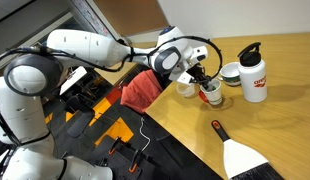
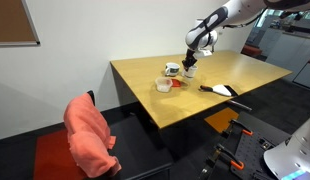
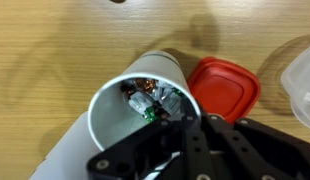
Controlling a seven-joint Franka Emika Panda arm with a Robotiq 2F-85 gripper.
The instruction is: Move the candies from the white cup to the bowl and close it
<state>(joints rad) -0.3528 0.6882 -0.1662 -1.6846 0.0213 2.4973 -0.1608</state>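
At the left of an exterior view, the smooth, glossy white arm [image 1: 90,47] curves in past a crumpled red cloth [image 1: 143,90] that sits beside the left edge of the pale wood-grain table [image 1: 285,130]. Just right of the cloth is a small clear plastic container, close beside the white cup [image 1: 211,96]. In the wrist view the cup is a plain round cylinder with a thin matte rim, and shiny crinkled candies [image 3: 145,100] lie at its bottom. The black gripper [image 3: 160,112] has its jaws closed on the cup's rim, pinching the thin wall. In the exterior view, to the cup's left a flat red plastic lid [image 3: 227,90] with rounded edges lies nearly touching it. Further right stand a whitish bowl [image 1: 231,72] and a tall white bottle [image 1: 255,75], set close together. Bare wood lies between this cluster and the flat, fan-shaped brush [image 1: 235,152] at the lower right.
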